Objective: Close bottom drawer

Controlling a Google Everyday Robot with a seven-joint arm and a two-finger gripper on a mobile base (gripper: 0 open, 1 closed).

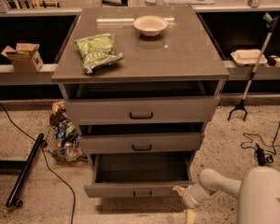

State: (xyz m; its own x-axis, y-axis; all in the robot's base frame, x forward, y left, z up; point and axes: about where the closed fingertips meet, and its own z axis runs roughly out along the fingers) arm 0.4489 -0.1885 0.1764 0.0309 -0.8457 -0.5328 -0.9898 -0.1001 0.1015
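Camera view: the shallow grey bottom drawer [139,174] is seen pulled out at the foot of the grey cabinet [177,55], its front running left-right. The robot's pale gripper [183,195] is set beside its right end (grasp state cannot be told).

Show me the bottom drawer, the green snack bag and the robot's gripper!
bottom drawer [140,171]: camera view, on its grey inside floor.
green snack bag [97,52]: camera view, middle of the bag's front.
gripper [184,200]: camera view, on its pale end, beside the drawer's front right corner.
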